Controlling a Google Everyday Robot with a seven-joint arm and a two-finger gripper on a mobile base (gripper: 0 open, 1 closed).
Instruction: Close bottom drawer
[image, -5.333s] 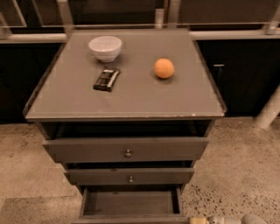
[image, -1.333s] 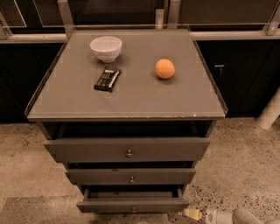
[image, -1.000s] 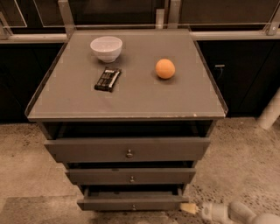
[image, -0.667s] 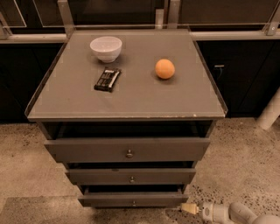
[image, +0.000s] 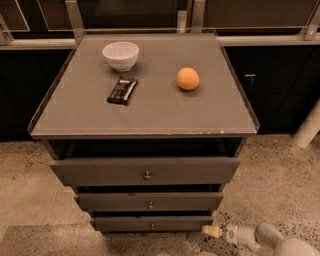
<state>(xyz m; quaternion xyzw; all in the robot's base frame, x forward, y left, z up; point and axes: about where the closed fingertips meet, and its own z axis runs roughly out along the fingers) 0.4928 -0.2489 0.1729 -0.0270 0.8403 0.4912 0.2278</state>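
The bottom drawer (image: 150, 224) is the slimmest of three dark grey-brown drawers, with a tiny round knob at its centre. Its front sits nearly in line under the middle drawer (image: 149, 201), pushed in. The gripper (image: 211, 230) is at the lower right, on a white arm reaching in from the right. Its pale tip is at the right end of the bottom drawer's front, touching or just beside it. The top drawer (image: 145, 171) is the widest.
On the cabinet top (image: 150, 107) stand a white bowl (image: 120, 54), a dark snack bar (image: 122, 90) and an orange (image: 188, 78). Speckled floor (image: 280, 185) lies around the cabinet. Dark cabinets stand behind and a white post (image: 307, 129) at the right.
The bottom drawer, wide open five seconds ago, has slid in until nearly flush. The gripper came in from the lower right and moved left against the drawer's right end.
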